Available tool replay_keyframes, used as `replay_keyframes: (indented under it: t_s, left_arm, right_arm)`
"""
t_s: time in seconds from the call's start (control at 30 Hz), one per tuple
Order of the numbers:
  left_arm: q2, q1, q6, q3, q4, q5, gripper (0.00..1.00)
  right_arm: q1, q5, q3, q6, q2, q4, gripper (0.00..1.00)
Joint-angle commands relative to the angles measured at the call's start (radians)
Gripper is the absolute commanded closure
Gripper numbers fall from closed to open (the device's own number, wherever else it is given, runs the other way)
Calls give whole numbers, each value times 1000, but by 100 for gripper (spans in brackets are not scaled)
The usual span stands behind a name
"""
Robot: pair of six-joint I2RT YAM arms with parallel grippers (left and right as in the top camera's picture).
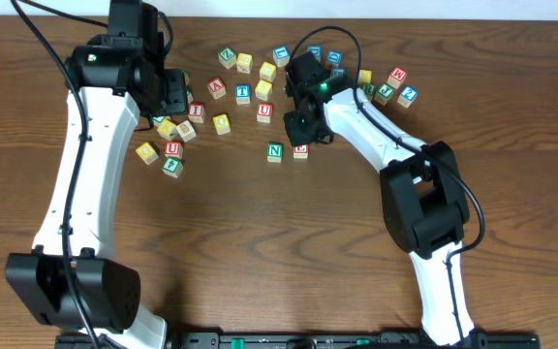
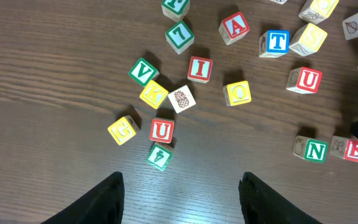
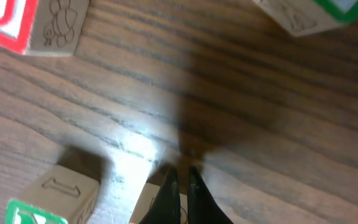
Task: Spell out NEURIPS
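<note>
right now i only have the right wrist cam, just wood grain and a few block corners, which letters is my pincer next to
observer: overhead puts the right pincer right by a red E block, with a green N block side by side with it.
operator: ok where's the next letter i need
observer: a red U block lies beyond the N, farther from the arm bases and apart from it.
operator: is the other arm in my way
observer: no, the left pincer hangs open and empty over its own side, near a red I block.
</note>
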Motion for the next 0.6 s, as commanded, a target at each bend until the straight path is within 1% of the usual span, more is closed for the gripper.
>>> replay_keyframes:
  t_s: [0.0,0.57]
  left_arm:
    - [-11,4,10,17,0,-2,41]
    - [-11,4,10,17,1,-2,41]
  right_arm:
    - [5,-11,-1,18,9,-26,99]
    - [48,-32,-1,16,9,-43,99]
